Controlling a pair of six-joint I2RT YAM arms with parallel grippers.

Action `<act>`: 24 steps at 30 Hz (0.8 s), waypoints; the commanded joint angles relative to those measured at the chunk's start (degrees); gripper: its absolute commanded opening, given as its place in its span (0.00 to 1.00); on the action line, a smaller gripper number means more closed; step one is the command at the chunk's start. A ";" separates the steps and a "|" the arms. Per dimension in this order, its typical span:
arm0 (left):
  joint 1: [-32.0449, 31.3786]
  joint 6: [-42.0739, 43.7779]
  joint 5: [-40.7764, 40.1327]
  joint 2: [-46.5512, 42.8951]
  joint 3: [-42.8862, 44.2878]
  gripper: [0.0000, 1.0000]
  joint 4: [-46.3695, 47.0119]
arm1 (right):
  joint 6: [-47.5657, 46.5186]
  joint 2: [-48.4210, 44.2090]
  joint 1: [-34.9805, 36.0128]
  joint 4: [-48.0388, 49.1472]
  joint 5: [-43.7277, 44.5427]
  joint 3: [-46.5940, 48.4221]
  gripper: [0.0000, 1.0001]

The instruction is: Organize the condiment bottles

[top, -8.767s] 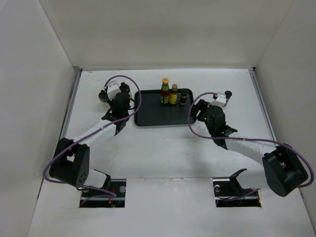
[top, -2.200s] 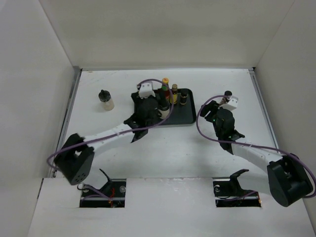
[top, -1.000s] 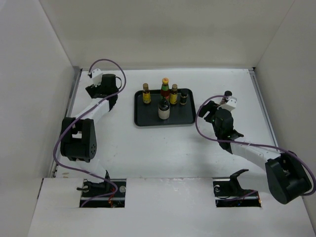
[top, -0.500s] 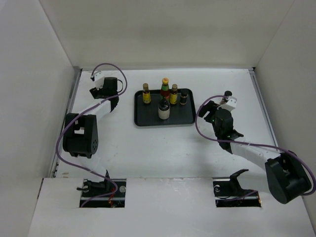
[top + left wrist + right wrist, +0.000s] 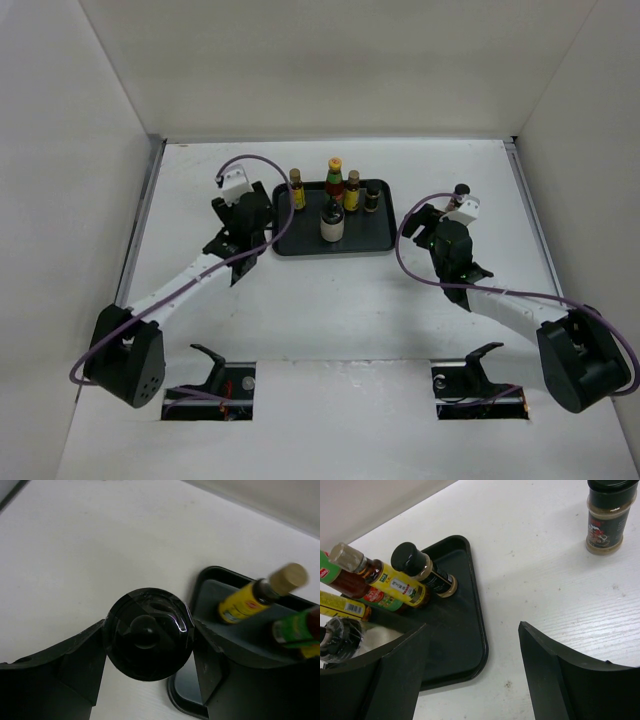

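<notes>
Since half a second ago we have swung our left arm from the far left part of the tabletop across to the left edge of the black tray (image 5: 300,243), while our right arm has kept its place. From above, the left gripper (image 5: 255,212) sits just beside that edge, its load hidden under the wrist. On the tray, a slim yellow-labelled bottle (image 5: 297,190) stands at the far left corner. Along the far edge follow the red bottle with green neck and yellow cap (image 5: 334,180), a second yellow-labelled bottle (image 5: 352,190) and a small dark bottle (image 5: 371,201). A squat whitish bottle (image 5: 330,222) stands in front of the red one, near the tray's middle. The right gripper (image 5: 418,222) hangs off the tray's right edge, and a brown spice jar (image 5: 461,191) stands on the tabletop just beyond it. Through the left wrist camera, both fingers (image 5: 80,665) press against the round cap of a black-capped bottle (image 5: 148,632), pinching it over the tabletop just beside the tray's left edge; whether its base touches the tabletop we cannot tell. Through the right wrist camera, the fingers (image 5: 390,670) are spread wide with nothing between them. The tray's near right corner lies below the gap, and the spice jar stands well apart toward the far right.
</notes>
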 commanded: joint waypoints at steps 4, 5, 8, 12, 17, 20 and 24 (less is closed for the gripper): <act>-8.77 -0.80 -1.50 1.11 1.37 0.39 7.07 | -0.04 -0.55 0.33 2.40 0.38 1.56 0.77; -9.65 -0.80 -1.33 2.51 1.81 0.39 8.12 | -0.13 -0.28 0.33 2.48 0.38 1.56 0.77; -10.71 -0.53 -0.36 6.73 3.13 0.39 11.64 | -0.13 0.24 0.33 2.49 0.38 1.65 0.77; -11.15 -0.80 2.19 11.04 4.18 0.40 14.19 | -0.13 0.69 0.33 2.75 0.55 1.74 0.77; -12.03 -0.62 2.54 14.30 3.92 0.41 16.91 | -0.22 0.16 0.51 2.75 0.55 1.74 0.77; -12.12 -0.36 3.24 15.88 3.31 0.44 18.59 | -0.22 0.60 0.69 2.75 0.55 1.91 0.77; -12.64 -0.36 3.86 16.59 2.34 0.55 19.03 | -0.22 0.86 0.69 2.92 1.34 1.83 0.77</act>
